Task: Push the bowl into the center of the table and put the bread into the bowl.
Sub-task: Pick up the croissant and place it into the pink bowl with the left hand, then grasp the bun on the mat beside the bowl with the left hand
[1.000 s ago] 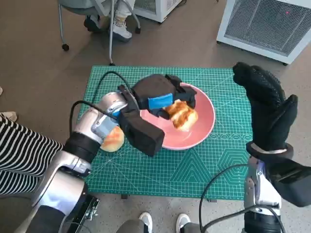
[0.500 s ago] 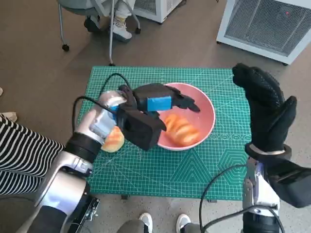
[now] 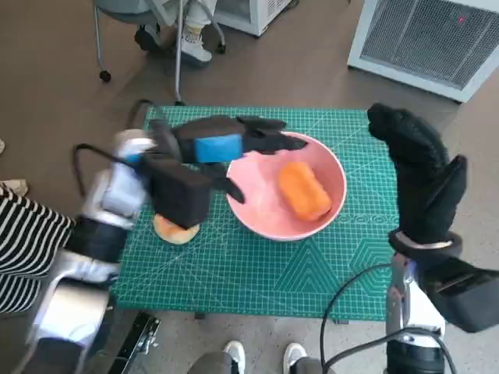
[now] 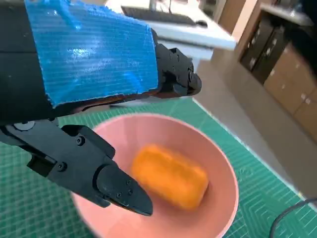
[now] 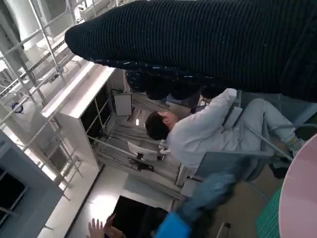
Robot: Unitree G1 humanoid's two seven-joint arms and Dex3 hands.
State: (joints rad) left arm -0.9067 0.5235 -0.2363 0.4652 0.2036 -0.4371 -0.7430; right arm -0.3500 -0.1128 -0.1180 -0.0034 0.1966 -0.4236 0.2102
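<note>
The pink bowl [image 3: 331, 206] sits on the green mat, slightly right of the middle. An orange bread roll [image 3: 303, 190] lies inside it, also seen in the left wrist view as bread roll [image 4: 169, 175] in the bowl [image 4: 225, 168]. My left hand [image 3: 226, 142] hovers above the bowl's left rim, fingers spread and holding nothing; its fingers [image 4: 104, 173] show apart. A second bun [image 3: 173, 231] lies on the mat, left of the bowl, partly under my left wrist. My right hand [image 3: 417, 171] is raised upright at the table's right side, open and empty.
The green cutting mat [image 3: 265, 273] covers the small table. A white cabinet [image 3: 437, 35] stands beyond the far right corner, chair legs and a person's feet [image 3: 191, 43] beyond the far edge. A striped sleeve [image 3: 23, 241] is at the left. A seated person [image 5: 198, 131] shows in the right wrist view.
The left hand let go of the bread, which now lies in the bowl, and drew back to the left and upward. The right hand stayed raised.
</note>
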